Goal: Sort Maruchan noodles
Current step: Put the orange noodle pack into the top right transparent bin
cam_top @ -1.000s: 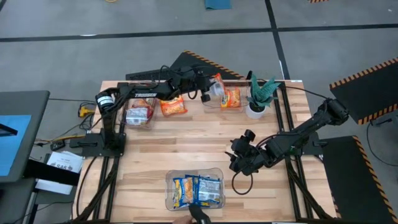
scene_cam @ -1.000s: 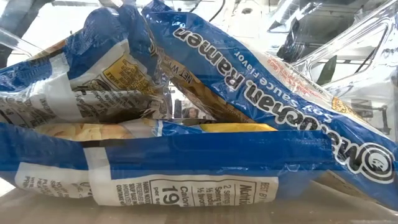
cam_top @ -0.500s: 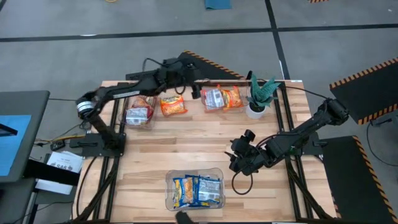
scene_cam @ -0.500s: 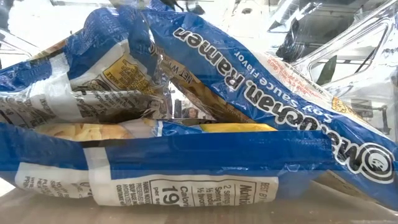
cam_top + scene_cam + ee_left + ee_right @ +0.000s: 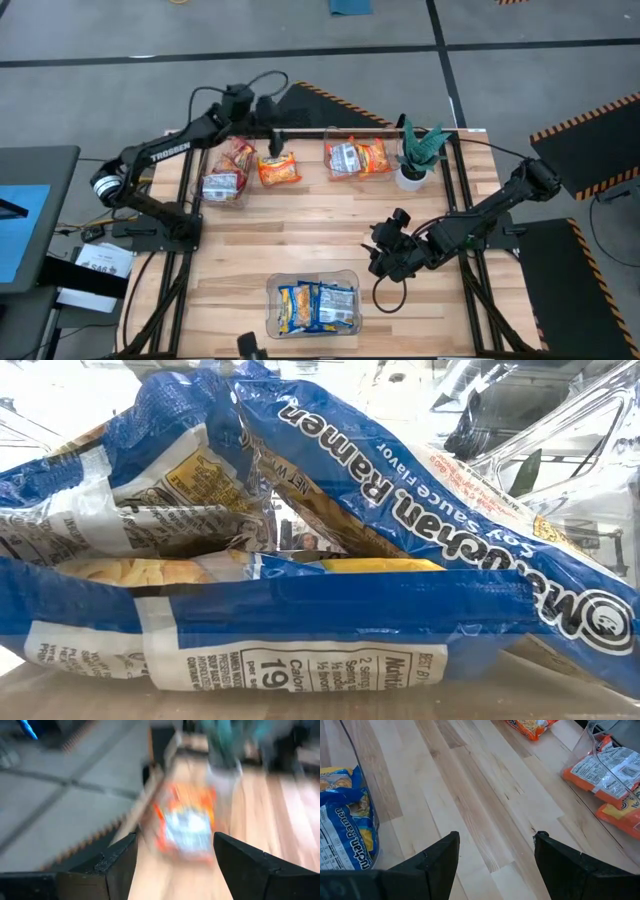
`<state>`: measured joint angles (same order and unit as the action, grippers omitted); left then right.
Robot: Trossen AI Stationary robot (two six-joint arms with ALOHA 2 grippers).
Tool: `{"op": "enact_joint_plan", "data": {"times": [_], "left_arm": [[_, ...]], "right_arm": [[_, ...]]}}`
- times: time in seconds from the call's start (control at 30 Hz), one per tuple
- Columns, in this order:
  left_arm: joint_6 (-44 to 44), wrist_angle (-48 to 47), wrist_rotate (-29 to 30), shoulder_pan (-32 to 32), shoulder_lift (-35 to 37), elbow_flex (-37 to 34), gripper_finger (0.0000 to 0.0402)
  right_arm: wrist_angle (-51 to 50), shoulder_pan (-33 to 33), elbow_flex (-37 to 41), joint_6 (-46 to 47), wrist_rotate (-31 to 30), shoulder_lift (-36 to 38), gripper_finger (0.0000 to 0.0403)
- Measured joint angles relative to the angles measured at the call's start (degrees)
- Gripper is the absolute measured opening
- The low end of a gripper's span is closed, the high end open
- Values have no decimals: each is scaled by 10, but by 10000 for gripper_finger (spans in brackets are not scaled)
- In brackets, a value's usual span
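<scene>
Two orange Maruchan packets (image 5: 357,158) lie flat in a clear bin (image 5: 331,171) at the far edge; the left wrist view shows them blurred (image 5: 187,822). A loose orange packet (image 5: 279,170) lies flat on the table. Red-and-silver packets (image 5: 224,180) fill the far-left bin. Blue packets (image 5: 316,305) lie in the near bin and fill the low view (image 5: 400,490). My left gripper (image 5: 277,148) hangs open by the far edge, just beyond the loose packet, its fingers (image 5: 117,865) empty. My right gripper (image 5: 380,262) stands open over bare table right of centre (image 5: 495,855).
A green potted plant (image 5: 415,152) stands at the far right beside the orange bin. Bare wooden table (image 5: 300,230) stretches between the far bins and the near bin. Black frame rails (image 5: 465,280) run along the table's right side.
My left gripper has opened and let go of an orange packet over the far bin; the packet now lies in that bin. The gripper has then drawn back along the far edge toward the table's left, ending by the loose orange packet.
</scene>
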<state>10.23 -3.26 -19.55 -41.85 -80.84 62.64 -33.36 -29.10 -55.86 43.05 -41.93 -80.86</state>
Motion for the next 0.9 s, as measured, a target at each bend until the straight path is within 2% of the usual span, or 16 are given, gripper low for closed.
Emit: {"op": "enact_joint_plan", "data": {"times": [0.1, 0.2, 0.27, 0.33, 0.5, 0.63, 0.77, 0.9], "left_arm": [[55, -68, -2, 13, -5, -28, 241], [130, -129, 58, 39, -20, -38, 240], [150, -144, 93, 54, -37, -38, 240], [161, -162, 95, 68, -55, -38, 240], [209, -165, 116, 100, -115, -38, 240], [245, -133, 135, 109, -158, -38, 240], [250, -98, 180, 110, -183, -37, 240], [265, -110, 185, 108, -197, -37, 239]], "right_arm": [[0, 0, 0, 0, 0, 0, 276], [0, 0, 0, 0, 0, 0, 276], [0, 0, 0, 0, 0, 0, 276], [0, 0, 0, 0, 0, 0, 276], [4, 0, 0, 0, 0, 0, 276], [6, 0, 0, 0, 0, 0, 276], [6, 0, 0, 0, 0, 0, 276], [6, 0, 0, 0, 0, 0, 276]]}}
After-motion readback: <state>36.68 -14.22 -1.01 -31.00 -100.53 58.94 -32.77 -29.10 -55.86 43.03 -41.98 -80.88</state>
